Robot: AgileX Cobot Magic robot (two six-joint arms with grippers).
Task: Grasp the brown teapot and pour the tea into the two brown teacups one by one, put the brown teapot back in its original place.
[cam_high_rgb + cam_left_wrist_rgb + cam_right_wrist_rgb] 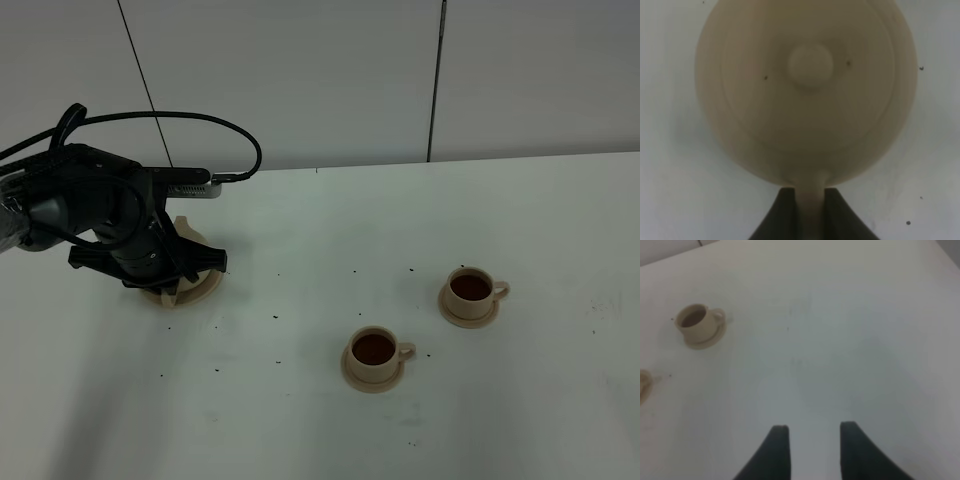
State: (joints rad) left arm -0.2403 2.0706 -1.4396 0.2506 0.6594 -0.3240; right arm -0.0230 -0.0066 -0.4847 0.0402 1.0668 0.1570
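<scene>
At left of the high view we see the left gripper clenched on the brown teapot's handle, over its large saucer. Both teacups, lower right, hold tea. The right gripper fingers stand apart, empty.

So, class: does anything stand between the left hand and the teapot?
Nothing visible does. The left hand is already shut on the handle of the teapot, over the wide saucer.

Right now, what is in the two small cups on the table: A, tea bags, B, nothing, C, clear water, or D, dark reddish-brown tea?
D: both teacups hold a dark reddish-brown liquid, each sitting on its own saucer in the high view.
</scene>
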